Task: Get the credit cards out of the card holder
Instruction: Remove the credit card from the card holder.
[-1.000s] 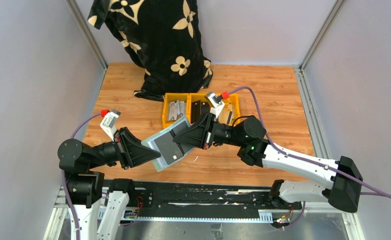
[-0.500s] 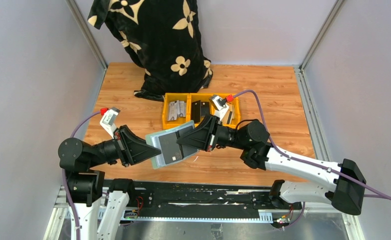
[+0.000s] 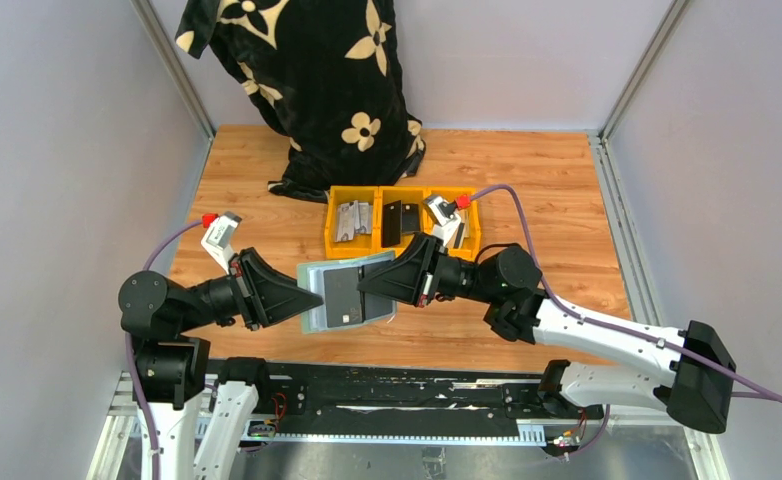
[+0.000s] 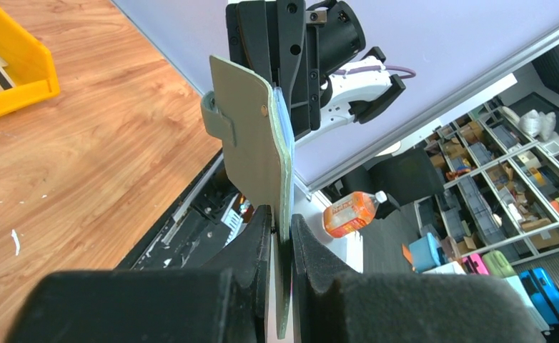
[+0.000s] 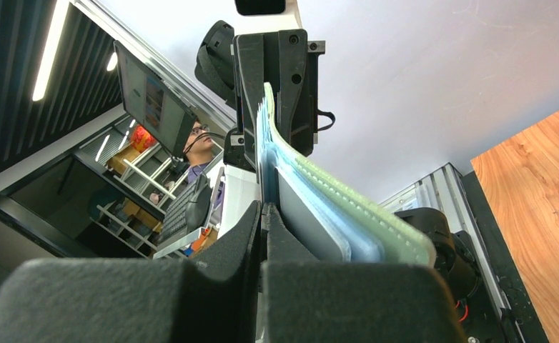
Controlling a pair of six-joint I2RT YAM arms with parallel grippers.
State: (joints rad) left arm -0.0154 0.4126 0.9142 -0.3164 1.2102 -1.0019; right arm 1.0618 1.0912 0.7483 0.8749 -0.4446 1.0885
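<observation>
The sage-green card holder (image 3: 317,312) hangs open above the table between both arms. My left gripper (image 3: 305,300) is shut on its left edge; in the left wrist view the holder (image 4: 251,143) stands edge-on between the pads of the left gripper (image 4: 282,221). A dark credit card (image 3: 343,295) lies across the pale blue inside. My right gripper (image 3: 365,284) is shut on that card's right end. In the right wrist view the jaws of the right gripper (image 5: 262,211) pinch a thin edge, with a grey card (image 5: 309,226), blue pockets and the green cover (image 5: 362,214) beside them.
A yellow divided bin (image 3: 367,190) stands just behind the grippers, with grey cards (image 3: 352,220) and black cards (image 3: 400,220) in its compartments. A black floral cloth (image 3: 317,90) hangs at the back. A corner of the bin shows in the left wrist view.
Both grippers have kept the card holder in about the same place, and it has turned from tilted to nearly level. Both grips are unchanged.
</observation>
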